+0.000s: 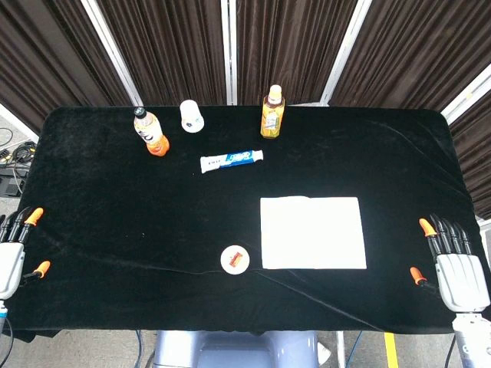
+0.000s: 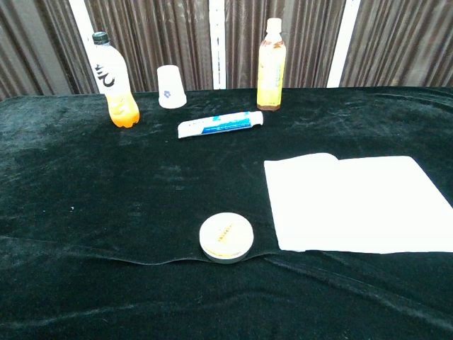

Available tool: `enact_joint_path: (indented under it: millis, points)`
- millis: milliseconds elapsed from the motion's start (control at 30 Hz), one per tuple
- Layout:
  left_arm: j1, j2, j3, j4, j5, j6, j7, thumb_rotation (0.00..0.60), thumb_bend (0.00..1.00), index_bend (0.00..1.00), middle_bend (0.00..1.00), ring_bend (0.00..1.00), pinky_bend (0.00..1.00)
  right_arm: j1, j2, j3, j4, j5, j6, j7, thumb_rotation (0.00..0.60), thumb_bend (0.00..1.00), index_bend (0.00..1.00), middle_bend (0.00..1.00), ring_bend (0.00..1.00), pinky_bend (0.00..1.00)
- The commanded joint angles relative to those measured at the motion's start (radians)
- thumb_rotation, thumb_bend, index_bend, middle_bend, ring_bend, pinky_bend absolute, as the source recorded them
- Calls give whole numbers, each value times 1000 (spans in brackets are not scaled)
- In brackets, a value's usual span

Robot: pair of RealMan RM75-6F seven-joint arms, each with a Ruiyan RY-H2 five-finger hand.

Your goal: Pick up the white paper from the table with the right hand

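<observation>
The right hand (image 1: 459, 264) hovers empty with fingers spread at the table's (image 1: 115, 230) right edge, apart from the white paper (image 1: 313, 232) lying flat.

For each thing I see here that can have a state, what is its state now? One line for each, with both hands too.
white paper: flat on the table, untouched
orange bottle: upright, capped
yellow bottle: upright, capped
white cup: upside down
toothpaste tube: lying on its side
round tin: lid on, flat
left hand: empty, at table edge
right hand: empty, fingers extended, beside the paper
</observation>
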Motion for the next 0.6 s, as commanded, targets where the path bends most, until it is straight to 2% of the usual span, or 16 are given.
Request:
enact_joint_path:
  millis: [33,433,600]
  points:
    - [1,1,0,0,1,2,-4,600,221,0,0,0,0,0,-1,-1,1,1,-3,-1,600,138,0,0,0,0]
    - [3,7,-1,-9,-2,5,-11,600,221,0,0,0,0,14,-13,-4,0,-5,-27,-1,600,138,0,0,0,0]
    - [5,9,-5,-12,-11,8,-12,600,222,0,0,0,0,60,-34,26,-15,20,-82,13,600,137,0,0,0,0]
